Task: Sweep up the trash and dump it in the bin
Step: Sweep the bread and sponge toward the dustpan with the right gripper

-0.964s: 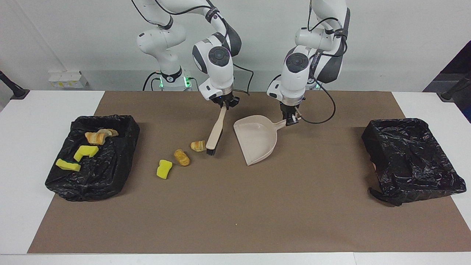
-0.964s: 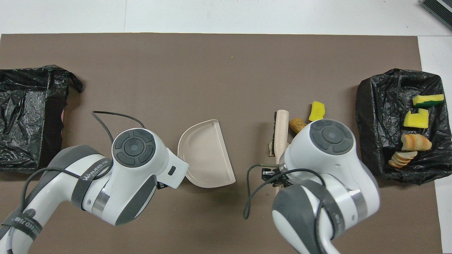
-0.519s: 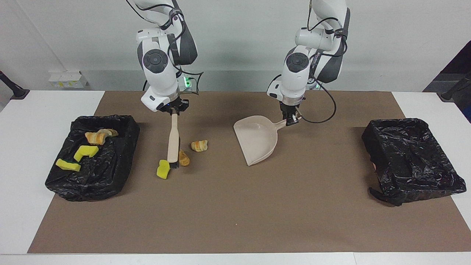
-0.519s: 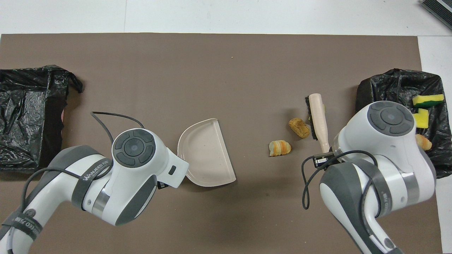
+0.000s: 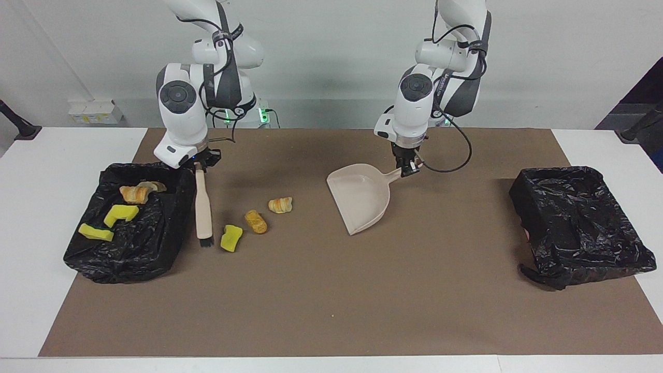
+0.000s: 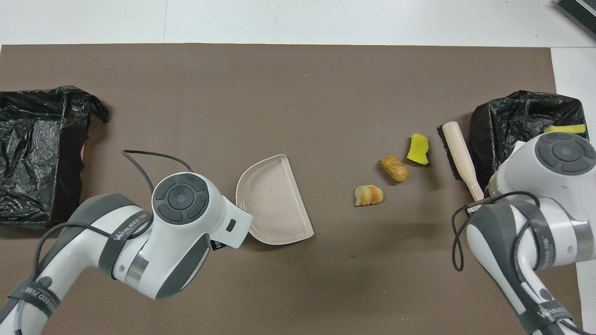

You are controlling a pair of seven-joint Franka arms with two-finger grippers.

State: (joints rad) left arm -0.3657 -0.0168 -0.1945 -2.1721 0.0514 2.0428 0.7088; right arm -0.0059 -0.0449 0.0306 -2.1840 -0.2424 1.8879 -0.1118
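now the right gripper pinches the top of the beige brush handle, holding it at a slant with its black bristles down on the brown mat, between the black-lined bin at the right arm's end of the table and the loose trash. three pieces lie on the mat beside the brush in a slanting row: a yellow sponge piece just beside the bristles, then a golden-brown chunk, then a striped bread-like chunk closest to the dustpan and nearest the robots. four more pieces sit inside that bin: two bread-like chunks at the end nearer the robots, a yellow sponge and a green-faced sponge farther out. the left gripper is clamped on the handle of the beige dustpan, which rests on the middle of the mat with its open mouth toward the trash, well apart from the pieces. a second black-lined bin sits at the left arm's end of the table.
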